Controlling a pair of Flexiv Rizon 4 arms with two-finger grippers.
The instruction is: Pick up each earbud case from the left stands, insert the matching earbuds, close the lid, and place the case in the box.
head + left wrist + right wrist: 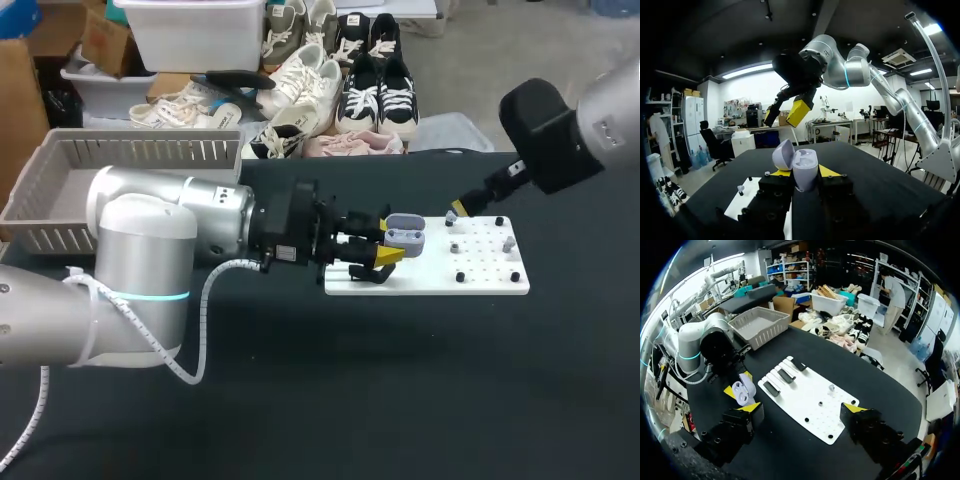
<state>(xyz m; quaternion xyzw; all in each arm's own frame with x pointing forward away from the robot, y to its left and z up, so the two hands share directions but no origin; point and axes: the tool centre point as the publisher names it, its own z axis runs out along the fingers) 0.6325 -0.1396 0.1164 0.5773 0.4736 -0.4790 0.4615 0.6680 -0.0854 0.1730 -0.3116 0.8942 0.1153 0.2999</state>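
Left gripper, mid-frame, clamps the open case lid-up, apparently empty, for loading; right gripper hovers upper right, fingers apart.

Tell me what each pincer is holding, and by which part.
The left pincer grips the open earbud case by the sides of its base; the right pincer is open, holding nothing.

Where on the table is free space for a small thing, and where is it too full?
Free: the black table on the near side of the white board. Crowded: the board's left end, where the left jaws hold the open earbud case; the right jaws hang over its far edge.
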